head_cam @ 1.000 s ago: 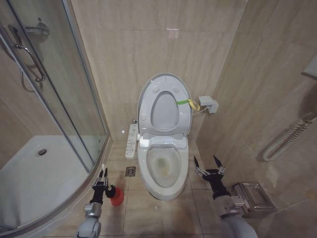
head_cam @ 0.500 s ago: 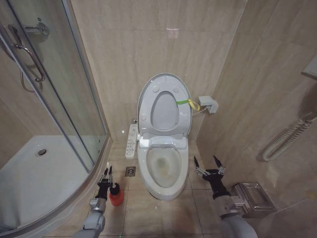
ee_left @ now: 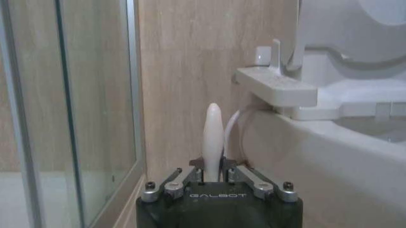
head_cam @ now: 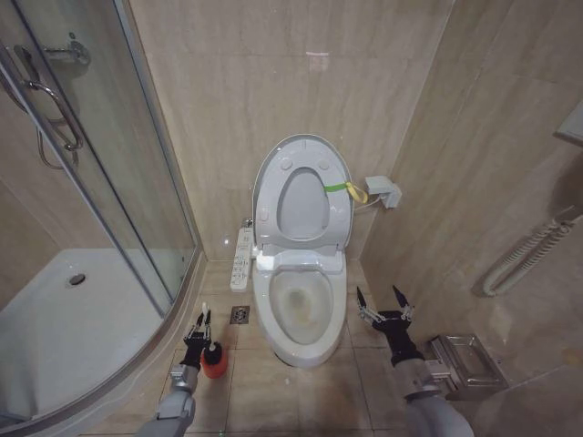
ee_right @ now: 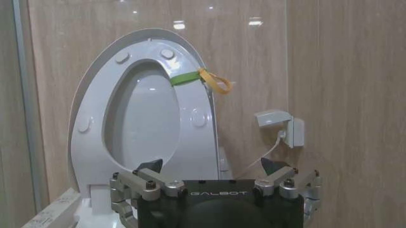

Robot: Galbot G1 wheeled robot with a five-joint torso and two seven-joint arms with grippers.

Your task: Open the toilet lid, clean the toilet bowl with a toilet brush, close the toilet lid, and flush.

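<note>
The toilet lid [head_cam: 302,208] stands upright against the wall with the seat ring raised in front of it, a yellow-green strap [head_cam: 343,188] on its edge. Below it the toilet bowl [head_cam: 301,308] lies uncovered. The lid [ee_right: 142,123] is also ahead in the right wrist view. Left of the bowl, my left gripper [head_cam: 200,326] is shut on the pale handle of the toilet brush [ee_left: 212,133], just above the round red holder [head_cam: 215,362]. The brush's head is hidden. My right gripper [head_cam: 383,304] hangs open to the right of the bowl, holding nothing.
A glass shower screen [head_cam: 109,182] and white shower tray [head_cam: 64,319] close off the left side. The button panel [head_cam: 242,258] and a floor drain [head_cam: 240,315] sit between the shower and the toilet. A metal box [head_cam: 465,360] is fixed to the wall at right.
My left gripper has shifted right with the brush handle, from beside the shower kerb to just over the red holder. The right arm has stayed still.
</note>
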